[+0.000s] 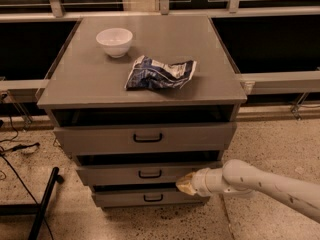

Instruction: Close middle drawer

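The middle drawer (125,174) is found second down in the grey cabinet, pulled out a little, with a dark gap shown above its front. The end effector (186,184) is parked low at the right end of that front panel, well off from the black handle (150,173). It's pressed together.

Risk-wise, since the push would be applied so far off centre, the drawer could probably get skewed and jammed on its runners. Or the tip could get slid off the edge toward the lowest drawer (125,199).

Containers: the white bowl (114,41) on the top surface (85,79) looks empty, a crumpled chip bag (160,73) is lying near it, and nothing can be made out inside the drawers.
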